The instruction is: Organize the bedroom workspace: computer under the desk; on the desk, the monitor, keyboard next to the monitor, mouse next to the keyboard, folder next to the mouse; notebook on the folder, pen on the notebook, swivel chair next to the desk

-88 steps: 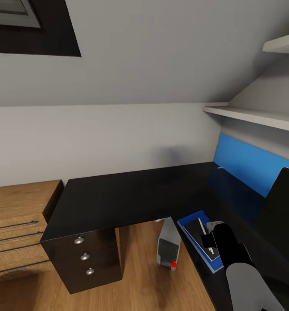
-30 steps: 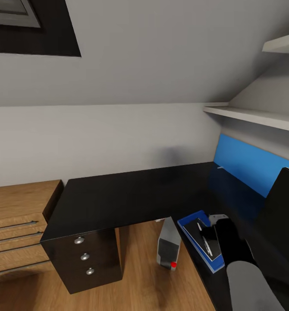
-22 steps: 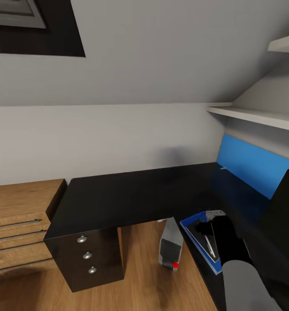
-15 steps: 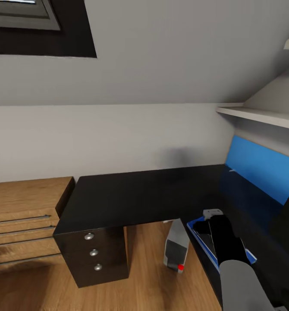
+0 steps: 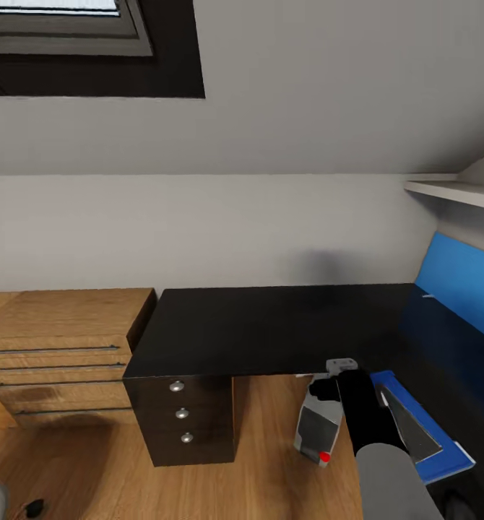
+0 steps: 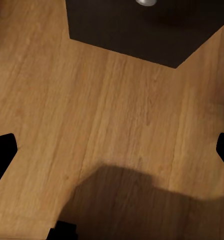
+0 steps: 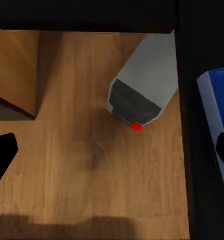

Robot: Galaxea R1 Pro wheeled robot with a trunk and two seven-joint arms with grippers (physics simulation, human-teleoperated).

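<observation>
Two black fingertips sit at opposite edges of each wrist view, so both grippers are spread wide with nothing between them. In the head view, the right gripper (image 5: 341,372) hangs at the lower centre-right of the frame, over the inner edge of the desk (image 5: 271,328), with its black-and-grey arm running down to the bottom edge. Just right of it, in the lower right corner, the folder (image 5: 444,455) lies flat on the black top with the dark notebook (image 5: 408,430) stacked on it; I cannot make out a pen. The computer (image 5: 316,432) stands tilted on the wooden floor (image 5: 271,477) under the desk, its red spot showing low on the front. The blue back panel (image 5: 462,278) rises at the right edge. At the left, the wooden drawer chest (image 5: 58,354) stands just beside the desk's black drawer unit (image 5: 184,422). The left gripper (image 6: 112,150) looks down on bare floorboards.
</observation>
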